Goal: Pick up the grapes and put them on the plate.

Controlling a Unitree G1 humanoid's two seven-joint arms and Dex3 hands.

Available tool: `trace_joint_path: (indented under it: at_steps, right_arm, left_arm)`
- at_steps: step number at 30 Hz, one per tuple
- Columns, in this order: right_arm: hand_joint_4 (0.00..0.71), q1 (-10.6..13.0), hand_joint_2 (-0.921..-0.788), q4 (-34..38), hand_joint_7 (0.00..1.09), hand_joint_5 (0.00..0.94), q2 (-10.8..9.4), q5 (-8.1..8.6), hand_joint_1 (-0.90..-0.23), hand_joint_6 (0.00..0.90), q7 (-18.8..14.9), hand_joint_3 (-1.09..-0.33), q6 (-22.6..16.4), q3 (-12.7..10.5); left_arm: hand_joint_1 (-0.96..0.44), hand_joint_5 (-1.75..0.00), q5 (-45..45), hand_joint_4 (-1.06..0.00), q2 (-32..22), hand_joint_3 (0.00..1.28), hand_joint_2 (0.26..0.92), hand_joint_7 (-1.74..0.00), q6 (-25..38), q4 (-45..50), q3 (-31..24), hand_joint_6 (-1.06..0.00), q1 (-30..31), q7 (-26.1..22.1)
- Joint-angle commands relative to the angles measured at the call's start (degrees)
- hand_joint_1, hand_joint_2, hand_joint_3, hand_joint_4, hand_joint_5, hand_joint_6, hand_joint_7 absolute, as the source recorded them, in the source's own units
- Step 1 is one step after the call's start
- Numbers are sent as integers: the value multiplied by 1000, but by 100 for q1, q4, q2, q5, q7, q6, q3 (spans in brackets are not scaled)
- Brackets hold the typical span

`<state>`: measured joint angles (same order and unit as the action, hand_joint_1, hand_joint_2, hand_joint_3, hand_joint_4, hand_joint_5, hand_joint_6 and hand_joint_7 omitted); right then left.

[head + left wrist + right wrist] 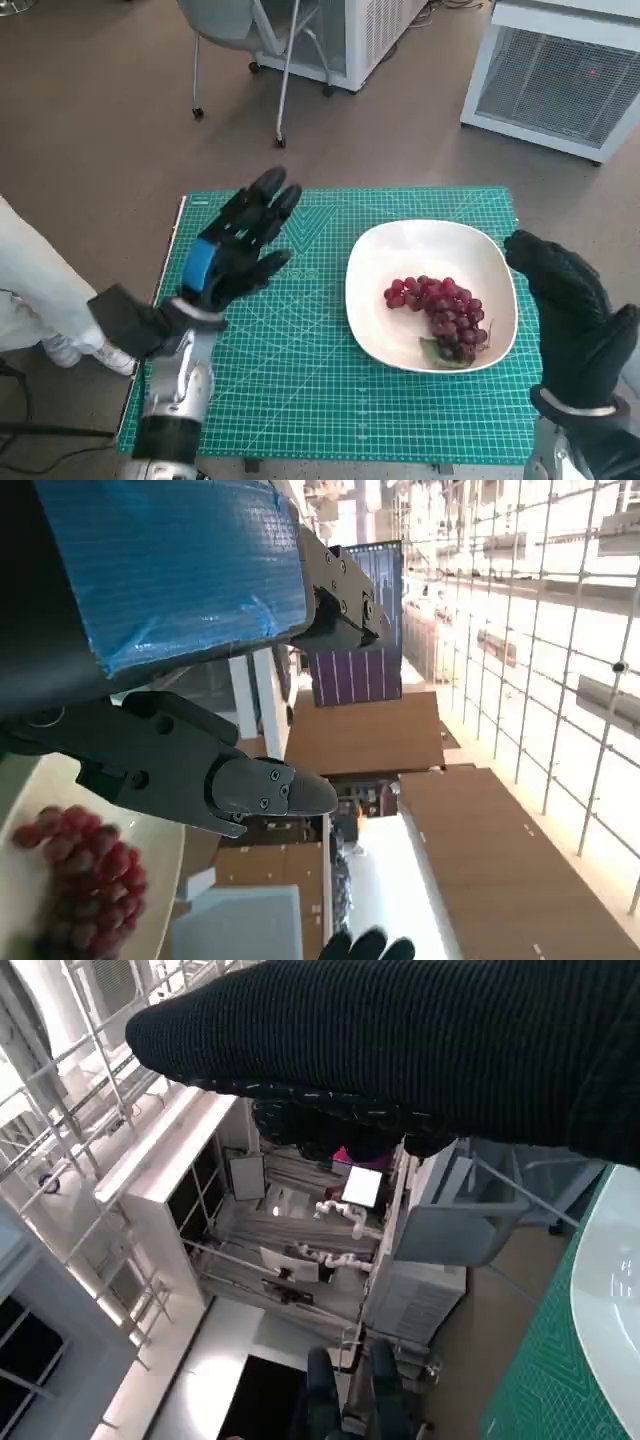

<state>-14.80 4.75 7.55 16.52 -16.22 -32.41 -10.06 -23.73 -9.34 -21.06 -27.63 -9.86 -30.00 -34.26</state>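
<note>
grapes (439,312): red bunch, lying inside | plate (372,262): white, on mat

My small table (180,215) is almost wholly covered by a green cutting mat (300,380) printed with a pale grid; only a thin dark strip of the tabletop shows along the left edge. Directly on the mat sits a white plate (400,250), rounded and squarish, in the right half of the table, its rim close to the right edge and nearer the far edge than the near one. The bunch of red grapes (440,312) lies in the plate, toward its right and near side, not touching the mat itself. From my left wrist I see the plate's pale rim (165,875) with the grapes (95,870) inside it.
</note>
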Motion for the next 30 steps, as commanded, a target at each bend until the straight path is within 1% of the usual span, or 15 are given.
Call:
trace_joint_path:
  at_steps: [1, 8, 18, 30]
  right_arm:
    - [567, -11, -921, 178, 652, 5, 21, -50, -478, 208, -42, -528, 8, 12]
    - [566, -72, -921, 312, 653, 5, 27, -44, -478, 207, -106, -531, -99, 41]
    - [568, -157, -921, 462, 655, 5, 36, 6, -480, 206, -190, -532, -193, 53]
    - [574, -185, -921, 526, 660, 8, 44, 97, -481, 202, -324, -533, -238, 37]
  left_arm:
    - [-351, -9, -30, -312, -45, 231, 921, -8, 95, 383, -90, -397, 329, 50]
    - [-341, -8, 33, -315, -21, 236, 921, -1, 121, 713, -116, -384, 584, 205]
    - [-324, -4, 11, -310, 17, 253, 921, -3, 327, 1001, -113, -380, 707, 353]
    - [-301, -4, 98, -313, 17, 269, 921, -5, 292, 1086, -44, -383, 821, 300]
